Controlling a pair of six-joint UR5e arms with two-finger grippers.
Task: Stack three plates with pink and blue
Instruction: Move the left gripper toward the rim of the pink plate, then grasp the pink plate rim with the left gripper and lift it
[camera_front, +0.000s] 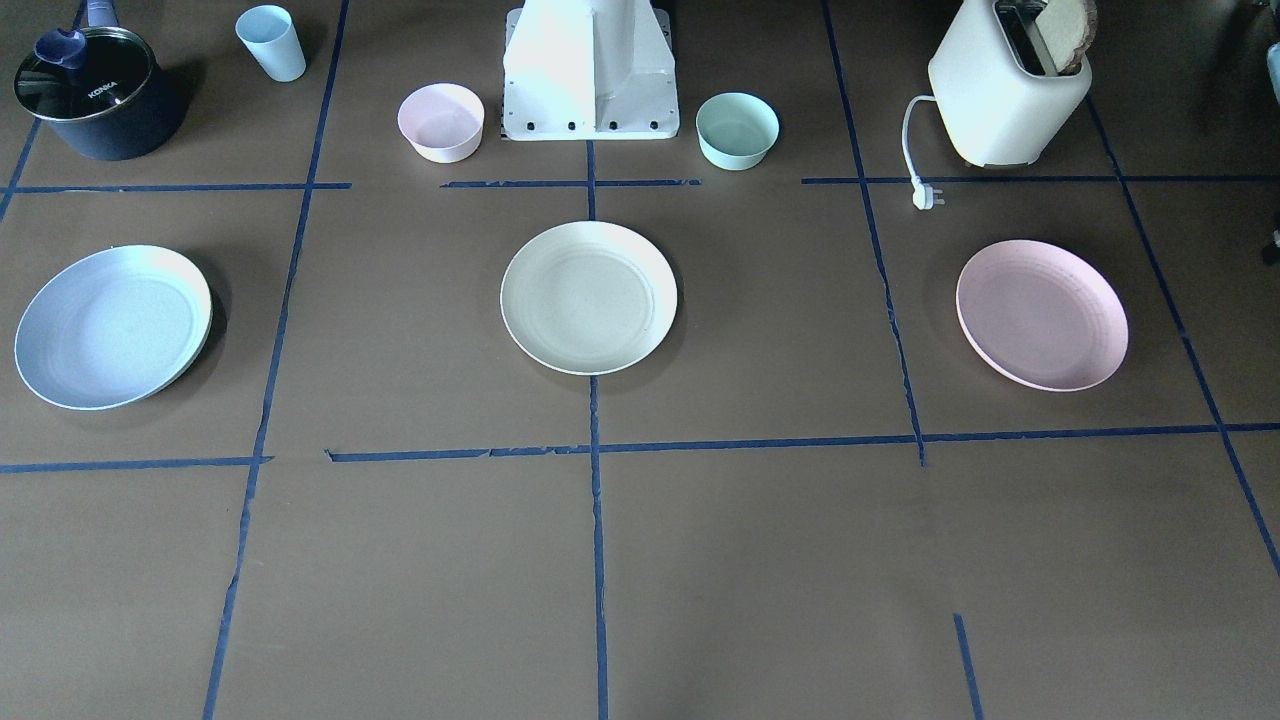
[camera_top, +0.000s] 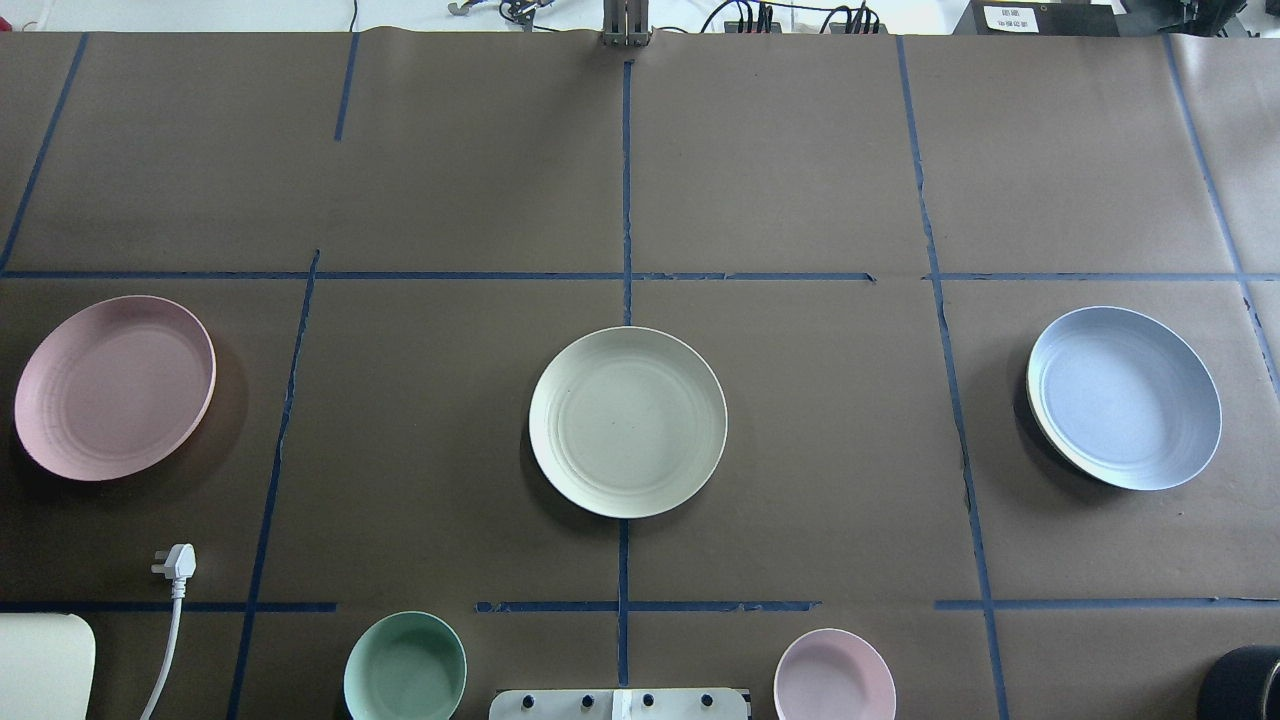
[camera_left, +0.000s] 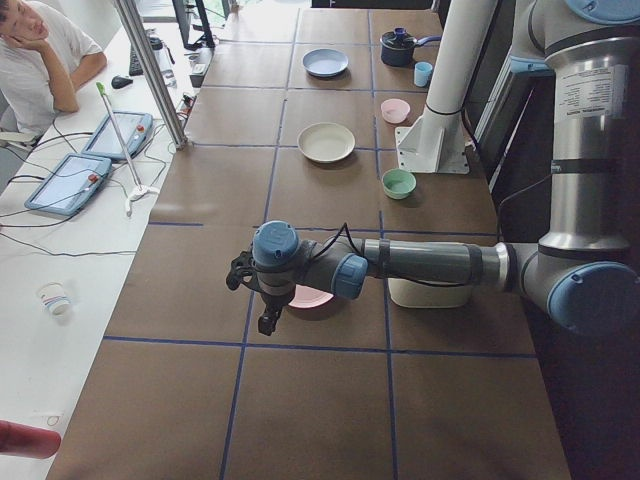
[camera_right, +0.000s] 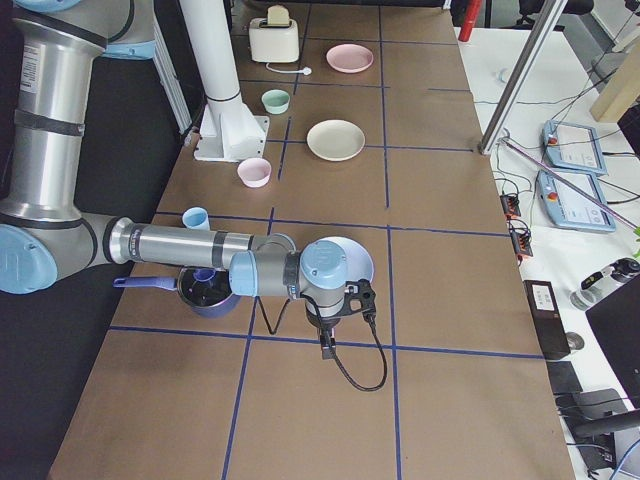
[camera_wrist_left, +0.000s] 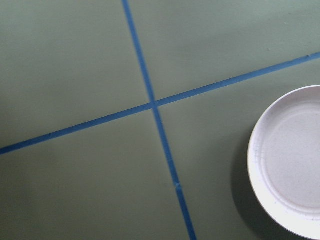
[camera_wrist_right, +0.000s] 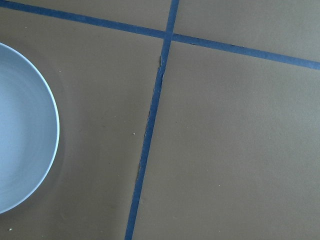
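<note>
Hanging over the table (camera_top: 800, 450), the left hand (camera_left: 266, 320); open or closed, cannot tell. Just beside and below it, the pink plate (camera_top: 114, 387), lying flat (only part of its rim in the wrist view). Between both hands, well apart from each, the cream plate (camera_top: 627, 421). Just beside the right hand (camera_right: 327, 346), the blue plate (camera_top: 1124, 397); that hand's state likewise impossible to tell.
</note>
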